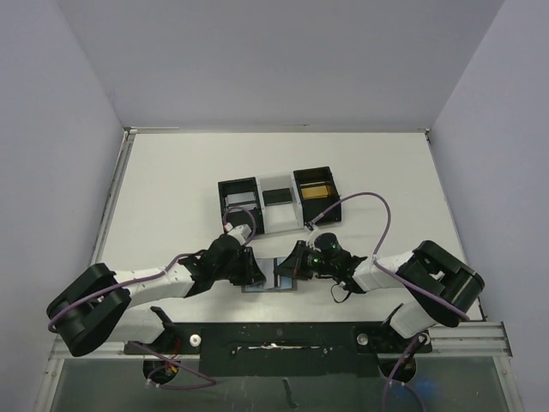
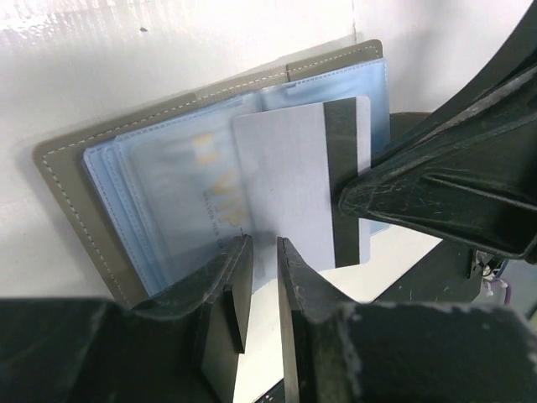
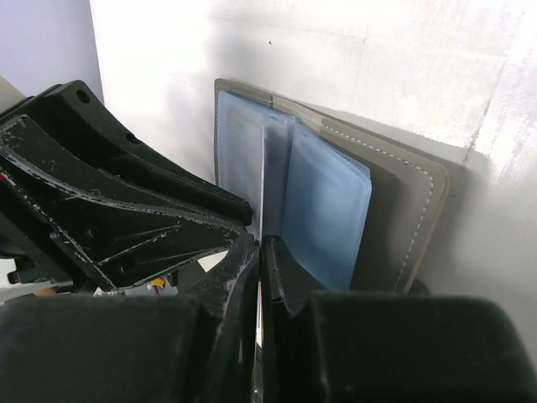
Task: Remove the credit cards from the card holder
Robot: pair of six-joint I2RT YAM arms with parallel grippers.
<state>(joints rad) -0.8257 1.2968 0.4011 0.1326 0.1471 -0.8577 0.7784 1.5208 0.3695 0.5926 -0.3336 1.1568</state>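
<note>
Card holder (image 2: 59, 168) lies open on tabletop (image 1: 171, 189) between both arms. Card (image 2: 285, 185) pokes out of its sleeve, stripe edge toward right hand (image 3: 258, 245), which is pinched together on it. Left hand (image 2: 264, 250) narrowly apart at holder's near edge. Right pulls, probably.

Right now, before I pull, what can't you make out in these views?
Top view: the left gripper and right gripper cover most of the card holder; cards there are too small to count.
Left wrist: the white card covers the sleeves behind it; print under the blue sleeve is blurred; the camera's own fingers hide what is behind them.
Right wrist: card seen edge-on only, face hidden.
</note>
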